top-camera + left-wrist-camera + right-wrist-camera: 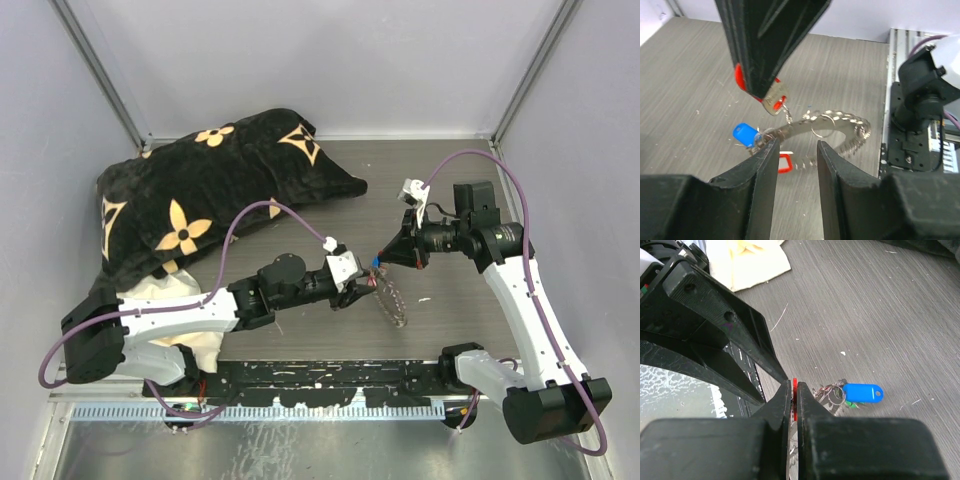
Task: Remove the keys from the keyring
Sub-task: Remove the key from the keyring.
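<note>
My right gripper (762, 92) reaches in from the right, shut on a red-headed key (771, 95); in its own view the red head (795, 386) shows between the closed jaws. From that key hangs the keyring (850, 122), a silvery coil, also visible in the top view (396, 302). A blue tag (745, 135) and a red-framed tag (784, 162) hang at its left end. My left gripper (797, 144) is open just in front of the coil, with nothing between its fingers. The right wrist view shows the blue tag (862, 392) and a green key head (851, 404).
A black pillow with gold flowers (210, 190) fills the back left of the table, with a cream cloth (165, 300) beside the left arm. A black rail (330, 382) runs along the near edge. The right arm's base (920, 100) stands at the near edge, on the right.
</note>
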Controlling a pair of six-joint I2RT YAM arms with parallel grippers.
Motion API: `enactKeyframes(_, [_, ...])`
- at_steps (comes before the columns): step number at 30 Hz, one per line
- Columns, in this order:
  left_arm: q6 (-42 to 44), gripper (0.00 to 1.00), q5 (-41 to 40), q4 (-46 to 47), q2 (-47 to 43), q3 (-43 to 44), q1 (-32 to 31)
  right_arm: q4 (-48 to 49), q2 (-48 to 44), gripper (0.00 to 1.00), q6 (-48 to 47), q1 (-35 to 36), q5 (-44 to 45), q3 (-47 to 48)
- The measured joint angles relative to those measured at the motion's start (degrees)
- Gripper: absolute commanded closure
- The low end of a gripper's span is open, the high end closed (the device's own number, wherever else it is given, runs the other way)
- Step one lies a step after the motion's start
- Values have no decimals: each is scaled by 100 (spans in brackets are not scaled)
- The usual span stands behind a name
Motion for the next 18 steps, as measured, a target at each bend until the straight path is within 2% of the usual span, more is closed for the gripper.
enactKeyframes(18, [-105,63,-570,210,566,203,-87,48,0,99,24,-11,-2,-31])
